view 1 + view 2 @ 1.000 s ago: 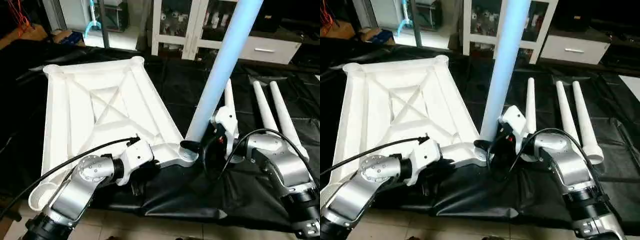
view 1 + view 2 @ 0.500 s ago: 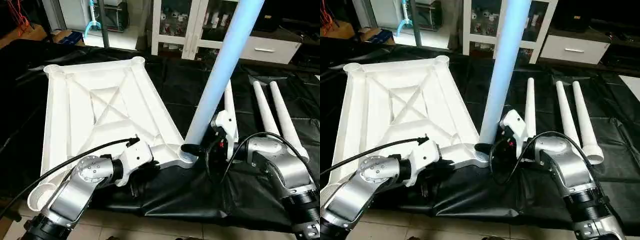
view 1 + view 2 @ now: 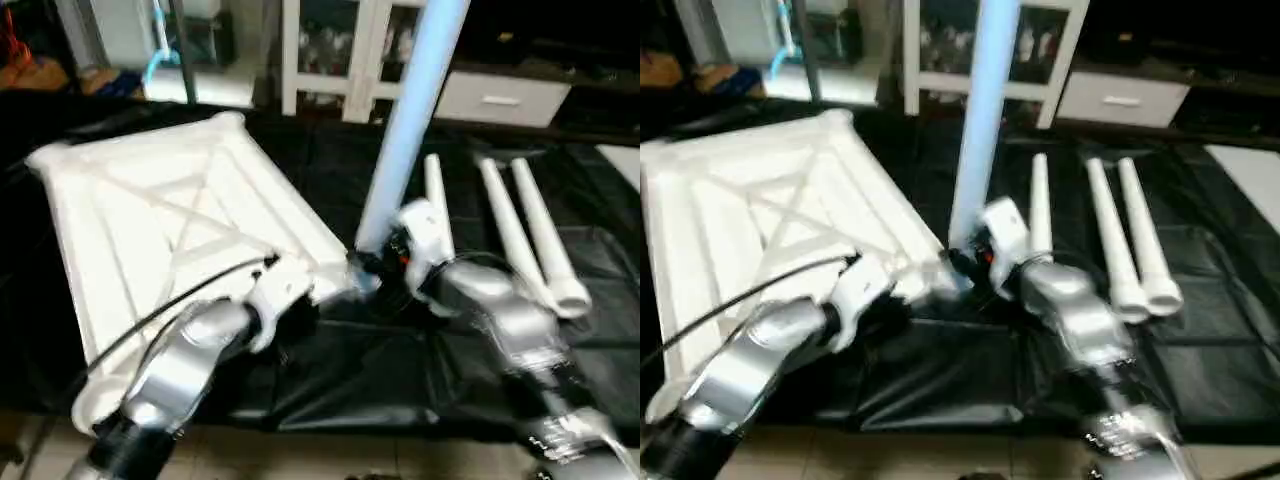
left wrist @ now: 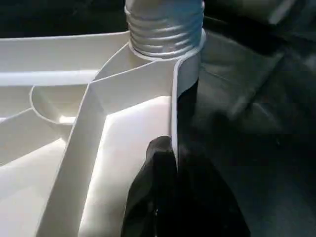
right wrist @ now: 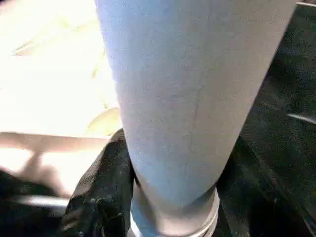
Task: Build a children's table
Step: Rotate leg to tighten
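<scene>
Head views: the white table top [image 3: 170, 215] lies underside up across the left and centre of the frame on a black cloth [image 3: 400, 370], its X-shaped ribs facing upward. One leg [image 3: 405, 130] stands nearly upright from the top's near right corner socket [image 3: 360, 275], leaning slightly toward the upper right and running out of the frame at the top. Three more legs [image 3: 520, 235] lie side by side on the cloth in the right half, well apart from the top. The left gripper [image 3: 300, 305] sits at the top's near edge just left of the socket; the right gripper [image 3: 385, 262] is at the foot of the standing leg. A white cabinet [image 3: 330, 60] with glass doors stands along the upper centre. Left wrist view: the left gripper's black fingers [image 4: 163, 197] straddle the top's thin side wall, one finger inside and one outside, closed on it. The leg's threaded end [image 4: 165, 29] sits in the corner socket at the upper centre of this frame, some thread turns exposed above the rim. Right wrist view: the leg occupies the centre, and the right gripper's black fingers [image 5: 106, 197] press against its lower part on both sides, clasping it just above the threaded collar [image 5: 173, 224].
</scene>
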